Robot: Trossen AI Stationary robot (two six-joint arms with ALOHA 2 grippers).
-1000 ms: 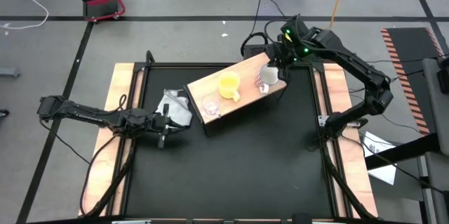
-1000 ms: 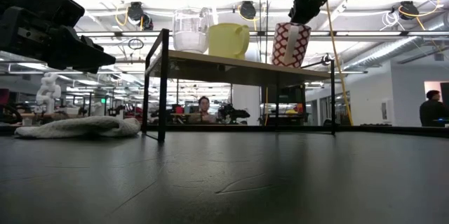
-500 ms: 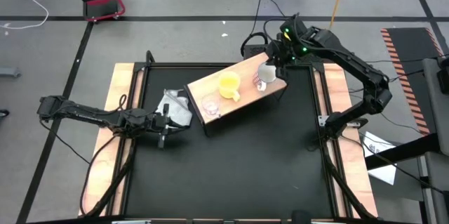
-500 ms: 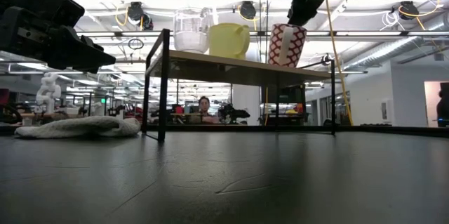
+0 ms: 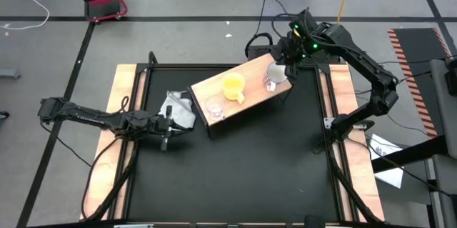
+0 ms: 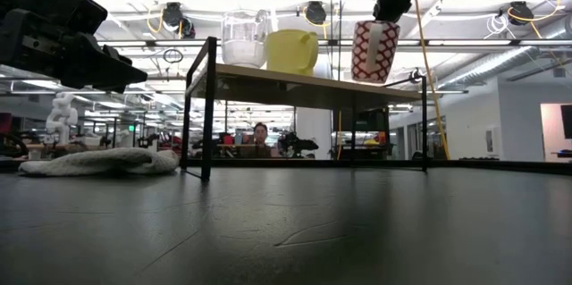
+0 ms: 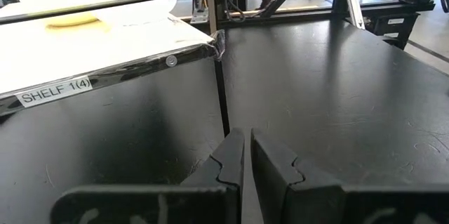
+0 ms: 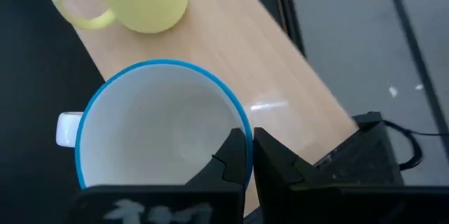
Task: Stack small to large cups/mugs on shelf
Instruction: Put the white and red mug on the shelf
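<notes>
The wood-topped shelf [image 5: 243, 93] stands at the table's far middle. On it are the clear glass cup [image 5: 214, 105] at its left end and the yellow mug [image 5: 233, 87] in the middle. My right gripper [image 5: 283, 69] is over the shelf's right end, shut on the white mug with the red pattern [image 6: 374, 51]. My left gripper [image 5: 168, 130] is shut and empty, low over the table left of the shelf, beside the white-grey cloth [image 5: 178, 111]. My right gripper pinches the mug's blue rim [image 8: 247, 127], one finger inside the mug and one outside, on the side opposite the handle [image 8: 67, 128]. The fingers come from above, pointing down. The mug hangs upright below them, its base just above the shelf top [image 6: 393, 88].
The cloth lies on the table by the shelf's left end and shows in the low view [image 6: 98, 162]. The black tabletop [image 5: 243, 164] stretches in front of the shelf. The shelf's dark legs [image 6: 206, 124] raise its top off the table. A person sits far behind [image 6: 260, 138].
My right gripper has carried the red-patterned mug a little toward the table's right edge and slightly up. The mug was tilted a second ago and now hangs upright. The glass cup and the yellow mug have stayed in place.
</notes>
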